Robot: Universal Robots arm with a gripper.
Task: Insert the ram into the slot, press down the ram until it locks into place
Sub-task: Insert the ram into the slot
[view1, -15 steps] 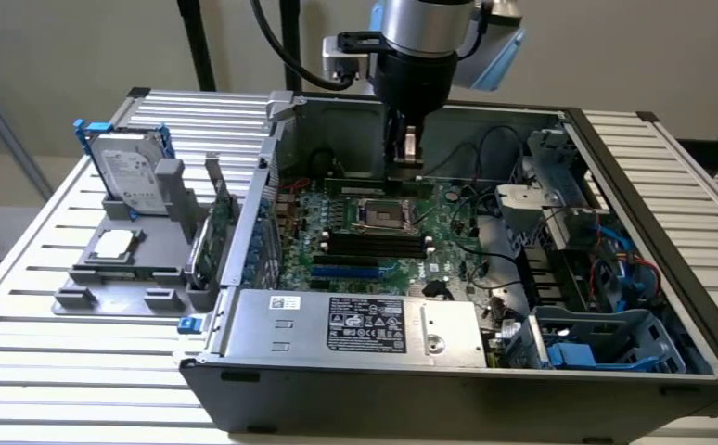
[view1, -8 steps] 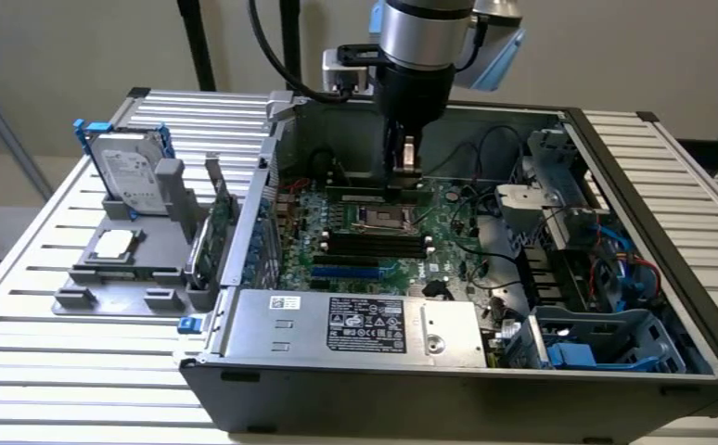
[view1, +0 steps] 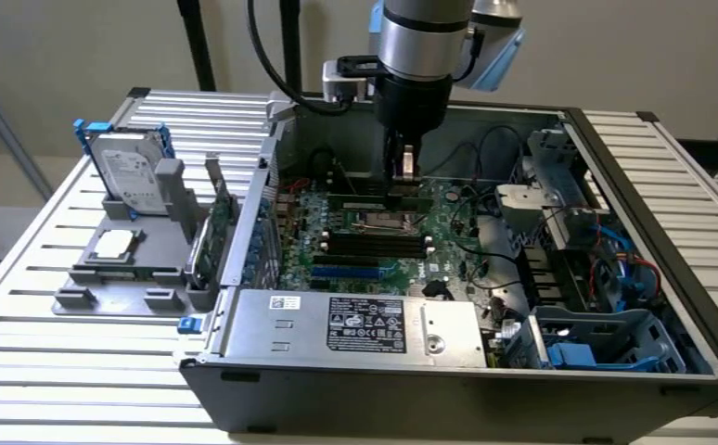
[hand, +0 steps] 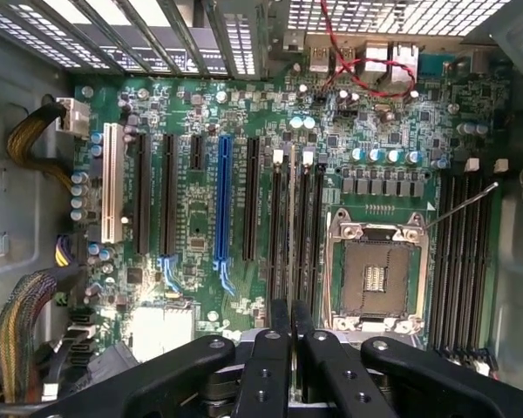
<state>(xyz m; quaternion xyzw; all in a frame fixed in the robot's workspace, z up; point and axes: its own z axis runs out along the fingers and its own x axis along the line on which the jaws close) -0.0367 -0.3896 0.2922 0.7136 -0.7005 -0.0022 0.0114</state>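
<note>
You have an open dark metal computer case (view1: 458, 399) lying on a pale slatted table (view1: 37, 371), with a plain beige wall behind. At the exterior view's left, a grey plastic holder (view1: 111, 273) carries a silver hard drive (view1: 130, 176) standing on edge. Your gripper (view1: 403, 185) reaches straight down into the case over the green motherboard (hand: 192, 218). In the wrist view its black fingers (hand: 275, 348) are pressed together with hardly a gap between them. Their tips meet the top edge of the ram (view1: 365, 203), a thin green stick held upright in the air above the slot (view1: 349, 209), one of the long black sockets just beside the square metal CPU socket (hand: 375, 279). The fingers pinch that edge. A narrow blue slot (hand: 223, 200) runs parallel, well to one side.
</note>
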